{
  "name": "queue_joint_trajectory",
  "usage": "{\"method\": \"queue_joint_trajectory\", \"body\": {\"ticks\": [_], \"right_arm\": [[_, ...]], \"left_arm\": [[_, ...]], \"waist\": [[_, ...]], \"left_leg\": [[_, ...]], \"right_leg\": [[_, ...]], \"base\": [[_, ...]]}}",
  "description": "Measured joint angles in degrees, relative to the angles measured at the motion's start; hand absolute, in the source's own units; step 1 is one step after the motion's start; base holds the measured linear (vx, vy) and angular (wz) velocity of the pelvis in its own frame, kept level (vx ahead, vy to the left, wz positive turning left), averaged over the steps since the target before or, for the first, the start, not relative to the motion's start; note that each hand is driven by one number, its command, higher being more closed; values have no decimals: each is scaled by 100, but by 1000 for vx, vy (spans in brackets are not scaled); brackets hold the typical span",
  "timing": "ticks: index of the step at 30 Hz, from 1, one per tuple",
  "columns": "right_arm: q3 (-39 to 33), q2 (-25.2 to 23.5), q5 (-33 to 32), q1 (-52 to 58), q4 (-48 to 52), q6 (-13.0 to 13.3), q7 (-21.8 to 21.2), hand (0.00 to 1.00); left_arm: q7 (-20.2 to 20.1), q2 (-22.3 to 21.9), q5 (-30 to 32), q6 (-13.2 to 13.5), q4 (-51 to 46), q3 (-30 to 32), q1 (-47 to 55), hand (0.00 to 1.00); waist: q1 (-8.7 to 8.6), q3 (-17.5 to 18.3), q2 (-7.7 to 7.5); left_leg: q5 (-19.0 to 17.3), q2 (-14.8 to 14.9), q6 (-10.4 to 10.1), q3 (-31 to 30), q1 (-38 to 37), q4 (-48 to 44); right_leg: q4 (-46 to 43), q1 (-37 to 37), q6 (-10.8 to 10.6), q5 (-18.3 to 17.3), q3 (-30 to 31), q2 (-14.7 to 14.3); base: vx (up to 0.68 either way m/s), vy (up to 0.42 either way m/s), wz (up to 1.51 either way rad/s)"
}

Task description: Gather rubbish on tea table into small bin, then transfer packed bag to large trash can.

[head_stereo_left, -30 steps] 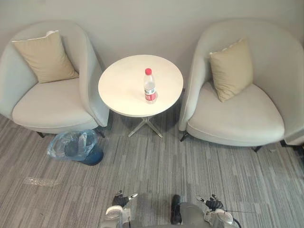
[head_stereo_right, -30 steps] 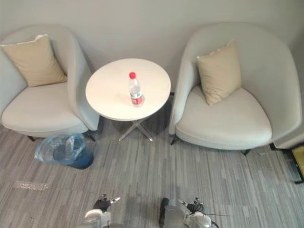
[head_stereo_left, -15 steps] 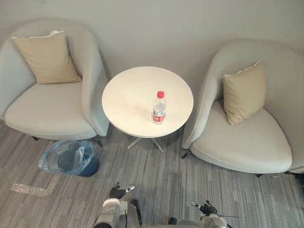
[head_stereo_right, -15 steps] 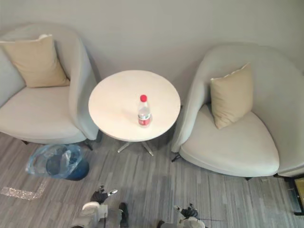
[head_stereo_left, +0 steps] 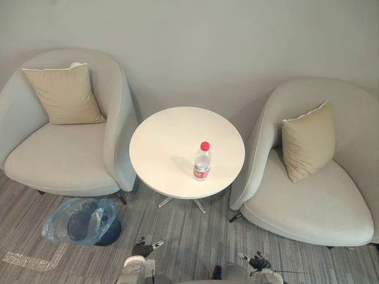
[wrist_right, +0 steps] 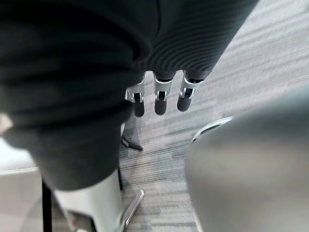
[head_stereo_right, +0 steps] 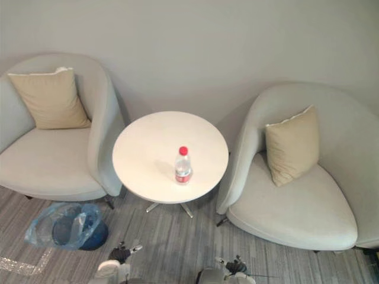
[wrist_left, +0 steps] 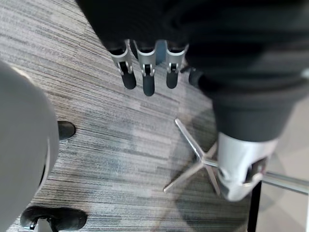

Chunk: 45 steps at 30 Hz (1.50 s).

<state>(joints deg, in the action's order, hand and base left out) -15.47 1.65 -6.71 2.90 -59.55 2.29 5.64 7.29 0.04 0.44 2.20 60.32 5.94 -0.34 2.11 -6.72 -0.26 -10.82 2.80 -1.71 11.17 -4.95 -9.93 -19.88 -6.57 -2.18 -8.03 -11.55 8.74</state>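
Plain grey wall at the far side, striped grey carpet below; the round white surface stands between the left armchair and the right armchair, close to both.

Task's thing: one clear bottle with a red cap, upright on the right part of the surface, nearer the near rim than the far one; nothing else lies beside it. The small bin, lined with a loose blue bag, sits on the carpet at near left, just beside the left armchair's front — well apart from the bottle.

Left hand and right hand hang low over the carpet at the near edge; left fingers and right fingers are straight and released, holding nothing.

Step in hand, as judged: close in, then take the bottle. It looks tall, narrow and light, so a knock up high would likely tip it; wrap the fingers round the label band, thumb opposite; lift straight up before swinging left toward the bin.

Room: open carpet in front of the surface; the armchair fronts narrow the lane close to the rim; the metal foot spreads out underneath — keep clear of it. The bag's mouth looks slumped; how wide it gapes, cannot tell.
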Motion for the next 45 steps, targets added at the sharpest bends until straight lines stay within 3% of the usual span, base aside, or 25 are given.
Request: {"method": "queue_joint_trajectory", "body": {"ticks": [3, 8, 14, 19, 22, 29, 45], "right_arm": [[13, 63, -5, 38, -1, 3, 17, 0], [487, 79, 9, -13, 85, 53, 117, 0], [1111, 343, 351, 28, 1602, 73, 175, 0], [1394, 772, 689, 26, 3232, 278, 140, 0], [1424, 788, 1047, -47, 3657, 402, 156, 0], [1710, 959, 1581, -314, 3896, 502, 348, 0], [2043, 1037, 1541, -1343, 3809, 500, 839, 0]], "left_arm": [[-19, -197, 27, -4, 10, 196, 3, 0], [-20, -93, 91, -1, 6, 67, -11, 0], [-13, 225, 179, -10, 16, -517, 6, 0], [-18, 520, 262, -1, -6, -809, 165, 0], [-21, 582, 300, 24, -17, -960, 143, 0], [-22, 603, 410, 121, -35, -1020, 146, 0], [-16, 583, 372, 221, -366, -1149, 89, 0]], "waist": [[0, 48, 118], [2, 81, -21], [-6, 59, -66], [-14, 53, -75], [-14, 50, -88], [13, -17, -150], [207, -407, -76]], "left_leg": [[70, 146, -120, -156, -71, 163], [145, 212, -233, -409, -109, 381], [192, 44, -169, -448, 41, 385], [244, -82, -92, -611, 168, 379], [277, -118, -44, -719, 287, 379], [297, -180, -12, -1005, 326, 393], [393, -277, 0, -1662, 695, 380]], "right_leg": [[556, 341, 59, 108, -200, -241], [929, 535, 93, 248, -351, -380], [1342, 554, -11, 554, -297, -328], [1694, 614, -52, 771, -326, -279], [1927, 626, -49, 906, -373, -280], [2268, 806, -64, 1077, -506, -286], [2494, 846, -66, 1177, -1004, -264]], "base": [[76, -132, 16], [-3, -47, 17], [-33, 48, -1], [-5, 44, 6], [-6, 4, 8], [-11, -3, 8], [-1, 0, 20]]}}
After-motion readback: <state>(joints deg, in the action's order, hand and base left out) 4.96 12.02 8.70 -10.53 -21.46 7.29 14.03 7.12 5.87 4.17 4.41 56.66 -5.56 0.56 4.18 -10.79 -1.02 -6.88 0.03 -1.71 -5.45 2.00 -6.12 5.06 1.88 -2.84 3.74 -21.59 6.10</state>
